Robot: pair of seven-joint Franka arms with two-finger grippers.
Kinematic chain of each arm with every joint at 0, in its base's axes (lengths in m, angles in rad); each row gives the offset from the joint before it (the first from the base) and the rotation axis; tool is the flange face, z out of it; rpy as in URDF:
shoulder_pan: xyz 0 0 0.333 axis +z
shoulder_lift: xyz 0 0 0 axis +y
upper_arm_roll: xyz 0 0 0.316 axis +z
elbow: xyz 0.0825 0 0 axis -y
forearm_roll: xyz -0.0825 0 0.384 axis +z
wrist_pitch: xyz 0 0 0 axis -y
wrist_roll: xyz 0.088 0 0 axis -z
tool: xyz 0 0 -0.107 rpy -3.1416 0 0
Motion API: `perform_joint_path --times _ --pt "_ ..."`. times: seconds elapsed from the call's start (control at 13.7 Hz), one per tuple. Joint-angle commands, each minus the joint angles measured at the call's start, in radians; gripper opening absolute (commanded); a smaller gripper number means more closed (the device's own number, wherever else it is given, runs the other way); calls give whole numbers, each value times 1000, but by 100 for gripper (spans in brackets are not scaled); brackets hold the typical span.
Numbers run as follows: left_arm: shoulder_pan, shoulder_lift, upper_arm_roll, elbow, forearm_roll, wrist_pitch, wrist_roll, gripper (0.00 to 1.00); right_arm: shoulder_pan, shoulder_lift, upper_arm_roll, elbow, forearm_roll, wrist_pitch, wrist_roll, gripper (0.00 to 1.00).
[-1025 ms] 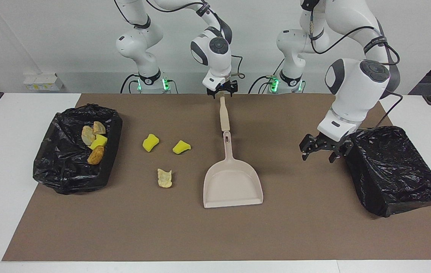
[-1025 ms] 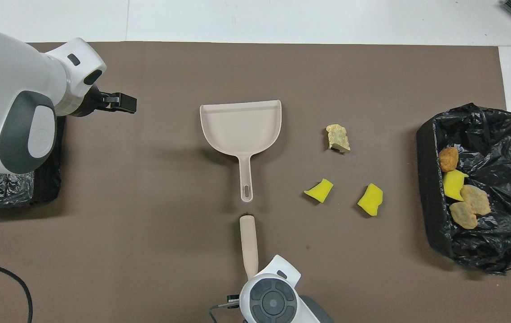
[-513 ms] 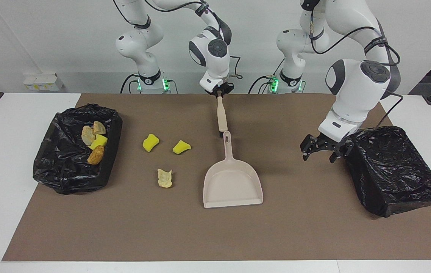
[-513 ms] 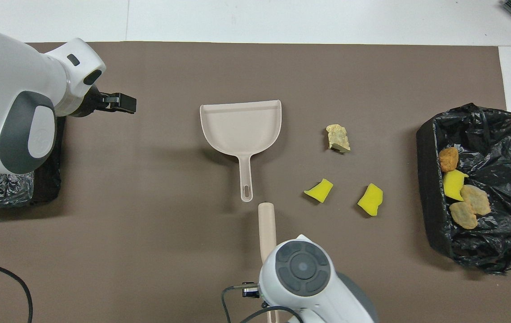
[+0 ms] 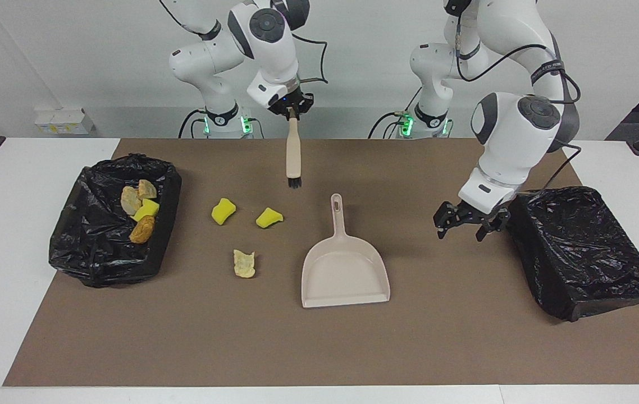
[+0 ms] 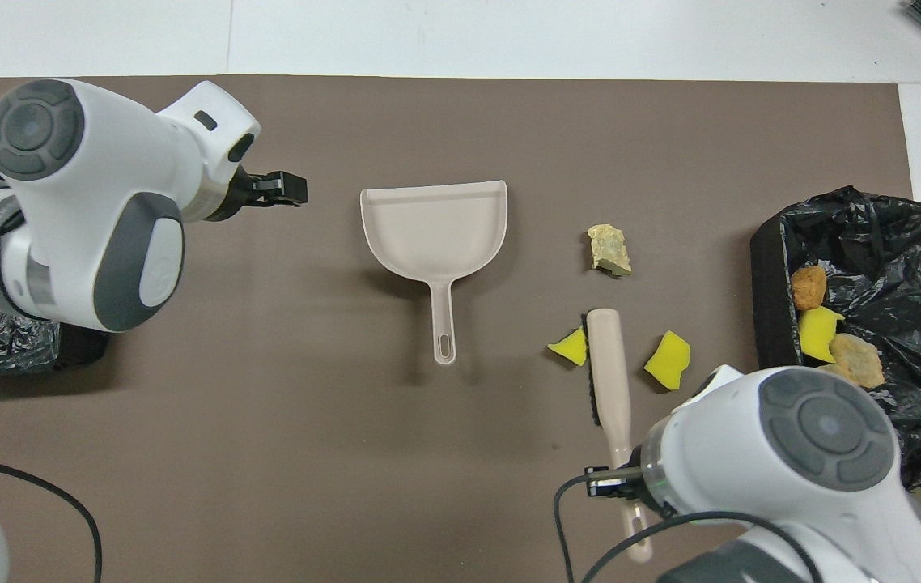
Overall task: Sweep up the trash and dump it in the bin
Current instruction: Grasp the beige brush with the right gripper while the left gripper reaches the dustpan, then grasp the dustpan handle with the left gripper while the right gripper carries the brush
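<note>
Three loose trash lumps (image 5: 246,224) lie beside the beige plastic dustpan (image 5: 345,273) | right gripper (image 5: 292,111) is clamped on the raised beige bristle brush (image 5: 293,155) | left gripper (image 5: 464,225) is held wide open, empty, near the black-lined bin (image 5: 583,249).

arms: two, glossy white shells, rounded segments
joints: dark grey round caps with button pattern; grey bands between segments
bases: black collar rings, green lights lit at each
cables: thin black, looped along both arms; one trails from the right wrist
left gripper (image 5: 465,225): black, boxy links, on a white wrist flange
right gripper (image 5: 292,109): black, small, on a white wrist flange
markings: small dark slot on each wrist; text on black forearm band, unreadable
</note>
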Motion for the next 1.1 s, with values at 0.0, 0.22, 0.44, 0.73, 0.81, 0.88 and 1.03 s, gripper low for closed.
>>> perform_joint_path --times 0.0,0.22,0.44,0.73,0.81,0.88,1.03 --pt "-83 12 14 -18 -6 56 -44 100 -134 31 14 -5 -104 50 -152 0" --pt "-210 47 16 -24 -4 45 -96 100 -168 121 14 -11 -233 109 -176 0" --pt "-302 49 16 -79 -1 53 -192 100 -237 131 15 -74 -342 150 -188 0" --pt "-366 49 16 -164 3 105 -341 100 -271 140 17 -171 -347 215 -194 0" --pt "-369 51 16 -173 3 110 -364 100 -269 149 17 -179 -345 232 -193 0" --pt "-381 51 16 -182 3 113 -370 100 -261 161 18 -179 -344 232 -196 0" --pt "-382 51 16 -182 3 108 -396 94 -228 187 20 -180 -321 235 -187 0"
